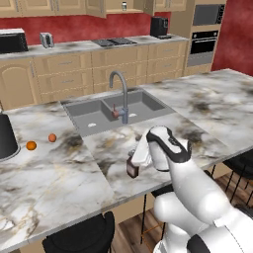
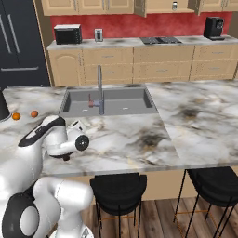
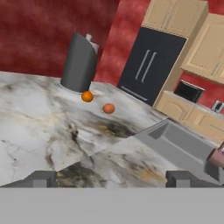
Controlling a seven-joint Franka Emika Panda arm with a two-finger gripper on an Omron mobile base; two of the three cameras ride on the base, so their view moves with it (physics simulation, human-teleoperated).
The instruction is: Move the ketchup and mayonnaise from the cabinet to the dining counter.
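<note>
The small dark red-brown ketchup bottle stands upright on the white-grey marble bench, beside the fingers, which are spread wide and empty. Withdraw straight upward (avoid tipping it); the white mayonnaise jar remains in the tan wall cabinet.

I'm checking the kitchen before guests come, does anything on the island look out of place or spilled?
Nothing looks spilled or damaged. Two small orange fruits lie loose on the dining counter, near a dark grey container. The ketchup stands upright near the front edge, by the open claw. A small white jar sits in the open cabinet.
</note>
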